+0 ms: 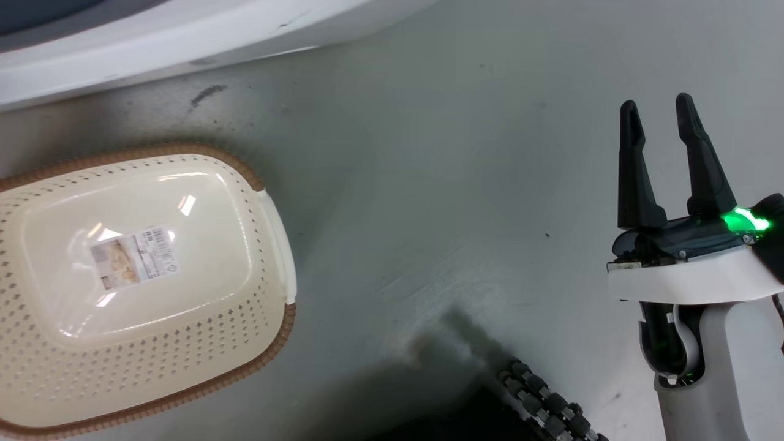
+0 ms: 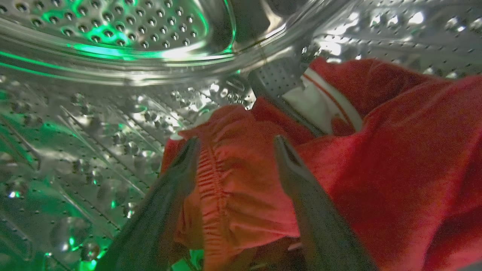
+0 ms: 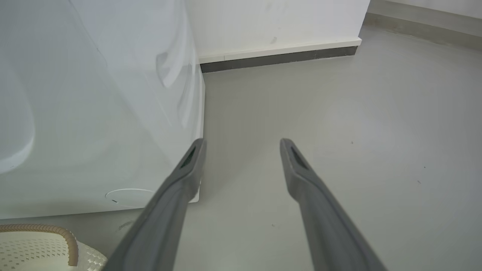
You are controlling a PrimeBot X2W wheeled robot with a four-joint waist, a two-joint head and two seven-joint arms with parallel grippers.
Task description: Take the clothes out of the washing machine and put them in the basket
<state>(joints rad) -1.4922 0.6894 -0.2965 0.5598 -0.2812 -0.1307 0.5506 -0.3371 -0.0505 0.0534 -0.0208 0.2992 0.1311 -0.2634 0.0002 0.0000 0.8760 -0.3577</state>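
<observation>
Red clothes [image 2: 395, 150] lay between the left gripper's [image 2: 235, 141] spread jaws inside the washing machine [image 2: 94, 113]; the right gripper's [image 1: 657, 105] jaws stood apart above the floor [image 1: 429, 153].

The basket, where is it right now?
In the head view the basket sits on the floor at the left, near the white washing machine.

The washing machine [image 3: 94, 113] is showing glossy white outside, and inside it the drum [image 2: 113, 30] is gleaming silver, dotted with rows of holes and catching green light. Also inside the washing machine, the clothes [image 2: 395, 150] are glowing bright red with white striped bands. Beside the washing machine, the basket [image 1: 233, 331] is showing cream, speckled with small holes, with a brown woven-look rim, on a plain grey floor [image 1: 459, 153].
</observation>
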